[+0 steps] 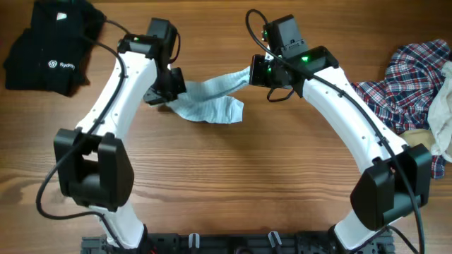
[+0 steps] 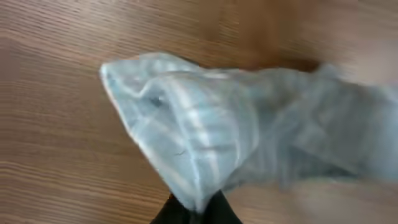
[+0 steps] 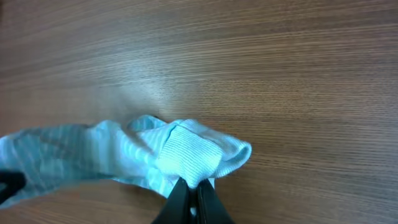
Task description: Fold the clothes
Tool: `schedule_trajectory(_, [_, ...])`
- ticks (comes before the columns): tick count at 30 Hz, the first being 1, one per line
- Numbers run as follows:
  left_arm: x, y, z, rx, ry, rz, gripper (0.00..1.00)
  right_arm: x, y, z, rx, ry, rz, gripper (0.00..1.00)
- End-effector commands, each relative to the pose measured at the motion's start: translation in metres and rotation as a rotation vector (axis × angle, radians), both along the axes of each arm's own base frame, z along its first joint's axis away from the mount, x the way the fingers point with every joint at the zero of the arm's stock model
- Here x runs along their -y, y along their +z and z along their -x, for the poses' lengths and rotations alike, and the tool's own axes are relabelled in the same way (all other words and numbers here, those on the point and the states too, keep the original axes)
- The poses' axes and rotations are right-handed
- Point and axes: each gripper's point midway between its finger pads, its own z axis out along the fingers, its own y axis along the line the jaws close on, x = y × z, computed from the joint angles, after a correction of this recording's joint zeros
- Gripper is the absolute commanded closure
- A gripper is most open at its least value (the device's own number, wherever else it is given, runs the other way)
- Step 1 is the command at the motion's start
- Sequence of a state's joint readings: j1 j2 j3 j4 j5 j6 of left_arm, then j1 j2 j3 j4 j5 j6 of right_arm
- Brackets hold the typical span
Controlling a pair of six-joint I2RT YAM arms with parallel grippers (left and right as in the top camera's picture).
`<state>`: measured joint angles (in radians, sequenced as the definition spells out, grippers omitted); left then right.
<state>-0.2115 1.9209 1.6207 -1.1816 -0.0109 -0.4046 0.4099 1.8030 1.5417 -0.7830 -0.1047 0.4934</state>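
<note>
1. The blue garment is at the far middle of the table, strung between the two grippers. Its left part sags in a rumpled heap on the wood, and its right part rises as a narrow twisted strip.
2. The left gripper is clenched on the garment's left end. In the left wrist view the striped cloth runs down into a pinch between the dark fingers at the bottom edge and fans out away from them.
3. The right gripper is clamped on the garment's right end. The right wrist view shows a ribbed, bunched edge of the cloth caught right at its fingers, with the rest trailing off to the left.
4. Progress looks early. No flat fold shows in the blue garment: it is creased and partly twisted, not laid out. With one grip at each end, this looks like the step of pulling it straight so it can be spread.
5. The plaid shirt lies in a loose heap at the right edge, untouched, with the beige piece against its right side. Neither looks folded.
6. The black garments sit at the far left, well apart from both grippers. Whether they are properly folded I cannot tell.
7. What remains, then, is to flatten and fold the blue garment, then the heap on the right.
</note>
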Motion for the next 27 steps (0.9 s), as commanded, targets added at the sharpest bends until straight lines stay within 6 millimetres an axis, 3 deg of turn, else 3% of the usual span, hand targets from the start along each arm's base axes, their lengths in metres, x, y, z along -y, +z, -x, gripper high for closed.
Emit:
schedule_trajectory(1, [-0.028,0.006,-0.016,0.057,0.027,-0.052,0.92,-0.001,-0.027,0.001,-0.05,0.003,0.019,0.96])
schedule_trajectory(9, [-0.049,0.01,-0.045,0.157,0.033,-0.049,0.9,-0.004,-0.053,0.012,-0.079,0.066,0.026,0.96])
schedule_trajectory(13, [-0.049,0.0,-0.049,0.149,0.014,-0.052,0.88,-0.002,-0.068,0.021,-0.107,0.07,0.033,0.96])
schedule_trajectory(19, [-0.049,-0.029,-0.052,0.099,0.013,-0.058,0.89,-0.018,-0.077,0.029,-0.1,0.11,0.014,0.96])
schedule_trajectory(24, [-0.048,-0.033,-0.053,0.092,0.012,-0.053,0.89,-0.034,-0.077,0.037,-0.098,0.148,0.014,0.96])
schedule_trajectory(27, [-0.033,-0.033,-0.05,0.078,-0.004,0.036,0.89,-0.032,-0.079,0.038,-0.107,0.13,0.023,0.96])
